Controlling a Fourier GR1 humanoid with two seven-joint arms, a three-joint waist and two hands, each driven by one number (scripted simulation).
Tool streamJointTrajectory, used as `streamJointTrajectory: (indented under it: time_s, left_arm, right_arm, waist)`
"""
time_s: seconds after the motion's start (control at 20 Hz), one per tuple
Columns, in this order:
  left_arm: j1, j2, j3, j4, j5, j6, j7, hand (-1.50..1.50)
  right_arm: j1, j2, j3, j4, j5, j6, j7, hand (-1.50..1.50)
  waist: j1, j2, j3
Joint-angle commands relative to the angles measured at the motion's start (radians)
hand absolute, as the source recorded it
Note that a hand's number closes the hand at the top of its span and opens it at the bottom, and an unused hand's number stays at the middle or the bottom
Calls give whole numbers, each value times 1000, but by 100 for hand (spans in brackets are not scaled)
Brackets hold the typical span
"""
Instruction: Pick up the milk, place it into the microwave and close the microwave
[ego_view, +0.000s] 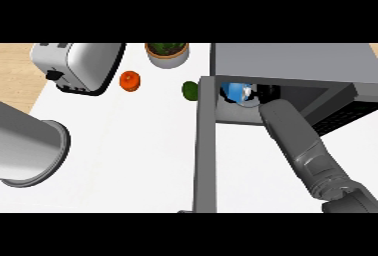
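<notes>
You'll find the milk (235, 92) inside the microwave (295, 60), just past the open front and toward its left side. It shows as a small blue-and-white carton with a pale patch at its right. So little of it is visible that you cannot tell which way its long axis runs or whether it stands upright.

Your right forearm (295, 140) reaches up into the microwave's opening, and the right hand (260, 93) sits right beside the milk, dark against the shadowed interior. You cannot tell whether its fingers are curled around the carton or spread.

The microwave door (204, 150) stands open, swung out toward you at the microwave's left edge.

On the counter (133, 150) left of the microwave lie a green fruit (190, 90), an orange fruit (130, 80), a potted plant (166, 52), a toaster (74, 65) and a large grey pot (26, 147).
</notes>
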Motion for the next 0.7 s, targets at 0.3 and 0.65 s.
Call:
streamJointTrajectory:
  time_s: [0.3,0.65]
  left_arm:
    - [-70,12,2,45,-41,13,-6,-150]
    - [-75,16,-17,41,-38,-5,7,-150]
  right_arm:
    - [-60,-32,-74,56,-30,-159,60,150]
    - [-34,-82,-88,82,-28,-165,53,150]
  waist:
    - [28,24,2]
    - [53,37,5]
